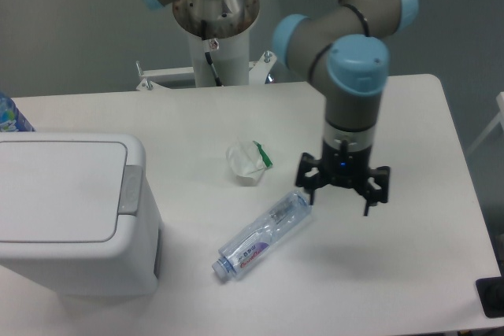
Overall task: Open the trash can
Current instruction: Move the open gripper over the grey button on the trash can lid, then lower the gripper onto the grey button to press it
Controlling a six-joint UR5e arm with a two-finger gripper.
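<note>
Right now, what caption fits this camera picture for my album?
Robot gripper hovers open near a bottle; trash can lid closed.

Trash can (71, 202) — smooth white plastic

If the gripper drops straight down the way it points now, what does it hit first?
Most likely bare table. The gripper points down, open and empty, just right of the bottle. Its left finger looks close to the bottle's base end, so with depth unclear from one view, a graze there is possible.
</note>
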